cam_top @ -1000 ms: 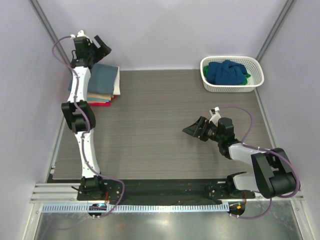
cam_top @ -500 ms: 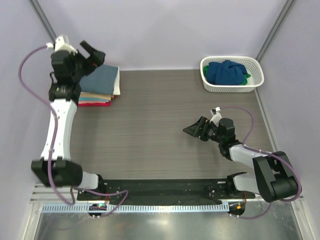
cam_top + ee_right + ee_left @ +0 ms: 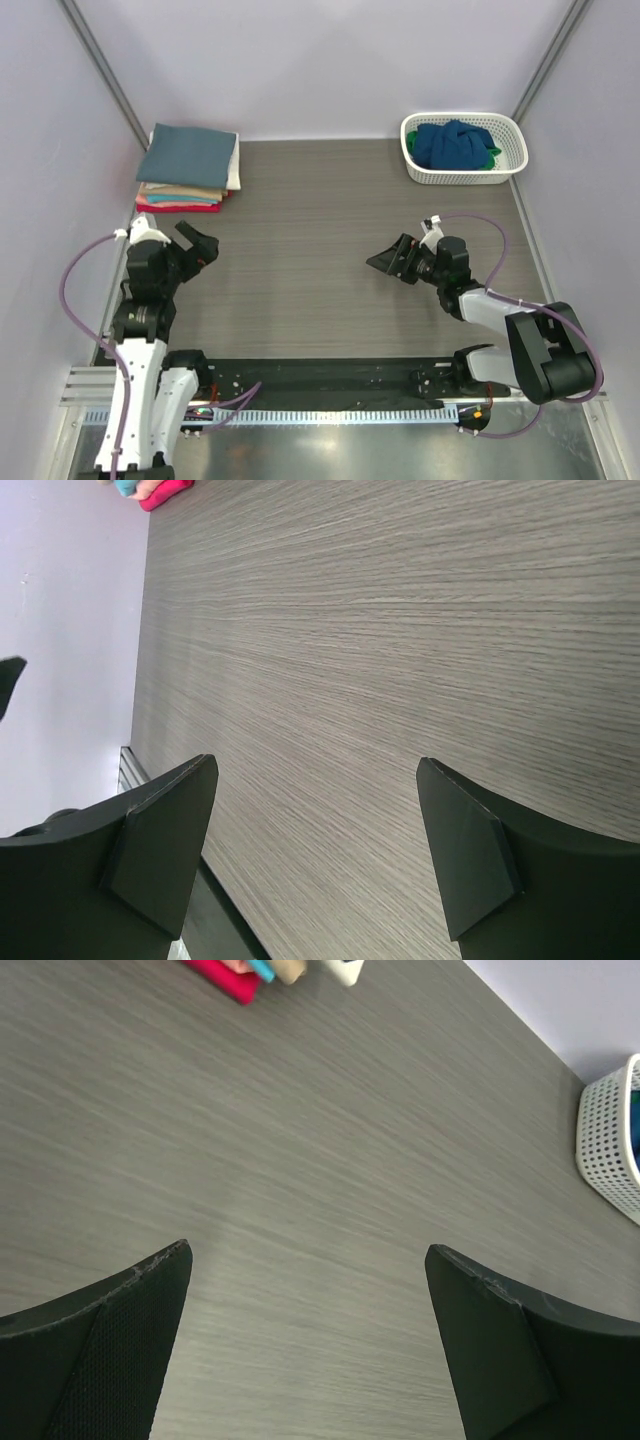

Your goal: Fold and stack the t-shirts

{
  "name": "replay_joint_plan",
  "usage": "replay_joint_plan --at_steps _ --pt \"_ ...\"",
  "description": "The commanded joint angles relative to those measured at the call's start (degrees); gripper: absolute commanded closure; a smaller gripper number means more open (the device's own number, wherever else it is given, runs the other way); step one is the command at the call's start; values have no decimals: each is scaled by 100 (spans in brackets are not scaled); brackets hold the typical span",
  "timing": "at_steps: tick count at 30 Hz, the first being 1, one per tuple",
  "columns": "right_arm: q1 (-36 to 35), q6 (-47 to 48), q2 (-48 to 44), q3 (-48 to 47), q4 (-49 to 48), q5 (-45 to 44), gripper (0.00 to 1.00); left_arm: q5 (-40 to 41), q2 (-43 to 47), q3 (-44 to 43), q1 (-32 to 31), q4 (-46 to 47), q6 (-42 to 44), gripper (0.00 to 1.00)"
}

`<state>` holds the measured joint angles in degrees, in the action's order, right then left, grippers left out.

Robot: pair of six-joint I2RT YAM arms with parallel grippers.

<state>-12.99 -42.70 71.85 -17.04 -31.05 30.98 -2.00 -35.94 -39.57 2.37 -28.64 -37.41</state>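
One shirt stack (image 3: 188, 160), one basket (image 3: 450, 176)

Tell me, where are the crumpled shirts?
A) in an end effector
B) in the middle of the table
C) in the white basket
C: the crumpled blue and green shirts sit in the basket; the stack across the table is folded.

Grey wood-grain bench (image 3: 300, 225). Stacked t-shirts (image 3: 190, 158) at its far left corner: slate blue on top, then tan, teal, red. White lattice basket (image 3: 462, 177) holds dark blue and green shirts (image 3: 452, 145).
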Motion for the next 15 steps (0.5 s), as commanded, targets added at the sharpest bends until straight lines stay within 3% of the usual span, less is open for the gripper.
replay_joint_plan --at_steps 1,4,7,15 --pt "16 42 109 -203 2 -101 13 321 508 142 -8 -281 24 0" --pt "7 -10 145 -247 2 -118 13 226 615 -6 -26 -379 215 0" --pt "-1 121 -39 -362 590 -548 11 235 624 -200 -26 -712 435 0" --pt "-19 191 -206 -414 677 -575 12 -397 703 -16 -26 -370 445 0"
